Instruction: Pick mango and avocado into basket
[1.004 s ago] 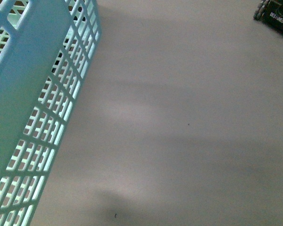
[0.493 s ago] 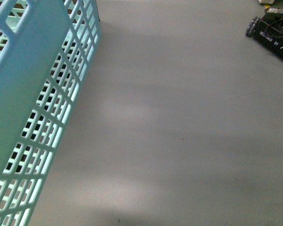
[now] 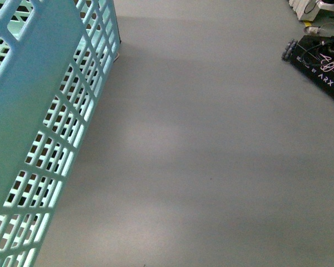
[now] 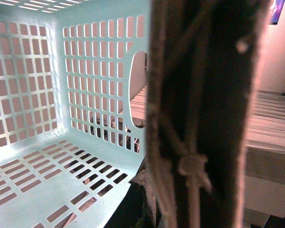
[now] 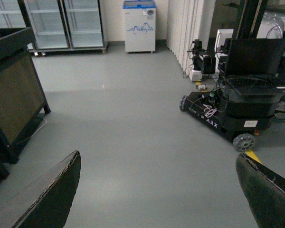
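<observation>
The pale turquoise basket (image 3: 39, 105) fills the left of the front view, held up above the grey floor with its slotted wall toward me. The left wrist view looks into the basket (image 4: 61, 95), whose slotted base and walls hold nothing. Its brown handle (image 4: 204, 109) runs right across the lens, and my left gripper is shut on it, though the fingers themselves are hidden behind it. My right gripper (image 5: 159, 190) is open over bare floor, both dark fingers (image 5: 47, 194) wide apart with nothing between them. Neither mango nor avocado is in view.
A black wheeled robot base (image 5: 232, 111) marked ARX stands on the floor at the right, also seen as a black base (image 3: 320, 67) at the top right of the front view. A dark wooden stand (image 5: 12, 90), glass-door fridges (image 5: 66, 23) and a small freezer (image 5: 139, 26) stand further off.
The front view has shifted: the black robot base has come further into the top right corner, and the basket wall has stayed at the left with little change.
</observation>
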